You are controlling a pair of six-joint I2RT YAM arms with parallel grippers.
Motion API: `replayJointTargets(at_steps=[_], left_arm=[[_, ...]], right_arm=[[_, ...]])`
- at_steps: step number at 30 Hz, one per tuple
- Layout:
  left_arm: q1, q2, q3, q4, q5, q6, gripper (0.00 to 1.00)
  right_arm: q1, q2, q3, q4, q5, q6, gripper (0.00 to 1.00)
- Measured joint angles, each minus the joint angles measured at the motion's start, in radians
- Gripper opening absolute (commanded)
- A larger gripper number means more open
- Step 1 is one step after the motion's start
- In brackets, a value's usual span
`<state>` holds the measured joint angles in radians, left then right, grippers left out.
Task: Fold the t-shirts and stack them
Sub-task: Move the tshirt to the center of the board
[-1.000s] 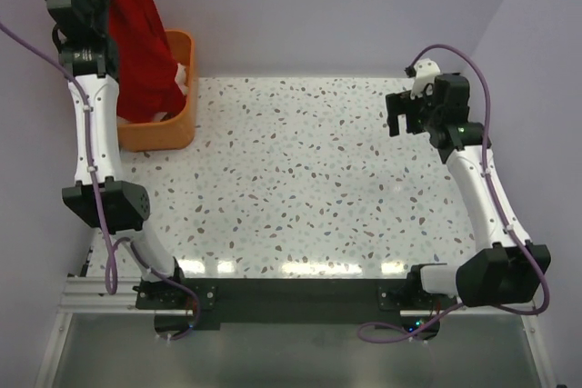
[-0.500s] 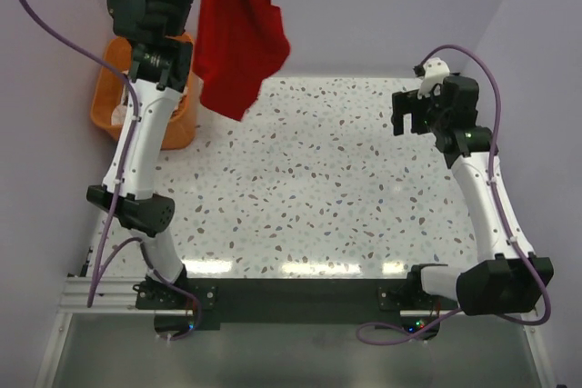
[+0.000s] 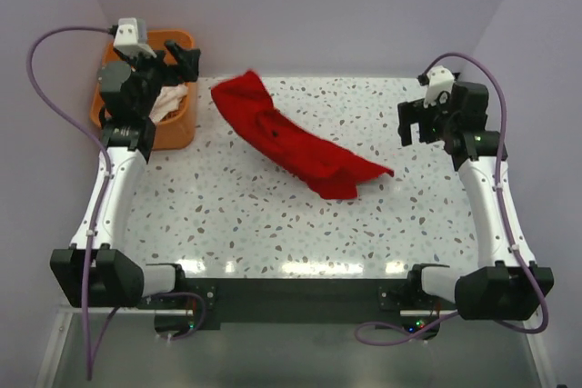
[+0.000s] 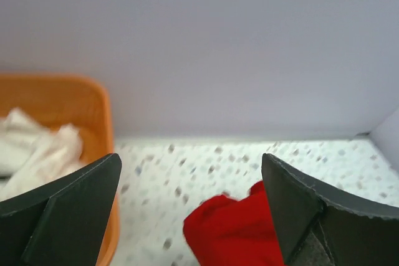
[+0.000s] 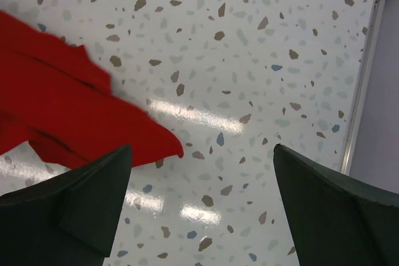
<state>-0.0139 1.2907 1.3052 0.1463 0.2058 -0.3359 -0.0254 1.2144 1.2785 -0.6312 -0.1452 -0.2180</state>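
Red t-shirt (image 3: 296, 143) lies crumpled (diagonally) across table (image 3: 273, 215), apart from side edges.

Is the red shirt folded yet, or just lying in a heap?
Not folded. The red t-shirt lies crumpled in a long, bunched diagonal strip on the table, with uneven creases and no neat edges.

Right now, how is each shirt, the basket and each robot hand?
red t-shirt: crumpled on the table, unfolded, not held.
white t-shirts: bunched inside the orange basket.
orange basket: upright, at the table's far left.
left gripper: open, empty.
right gripper: open, empty.
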Motion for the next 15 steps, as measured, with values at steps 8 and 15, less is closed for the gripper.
replayJointTargets(at_steps=[8,15], left_arm=[[0.069,0.034,-0.133,-0.292,0.228,0.229,1.00],[-0.154,0.121,-0.137,-0.498,0.296,0.504,0.94]], right_arm=[[0.001,0.148,0.007,-0.163,-0.083,-0.123,0.99],[0.034,0.405,0.010,-0.225,-0.073,-0.147,0.88]])
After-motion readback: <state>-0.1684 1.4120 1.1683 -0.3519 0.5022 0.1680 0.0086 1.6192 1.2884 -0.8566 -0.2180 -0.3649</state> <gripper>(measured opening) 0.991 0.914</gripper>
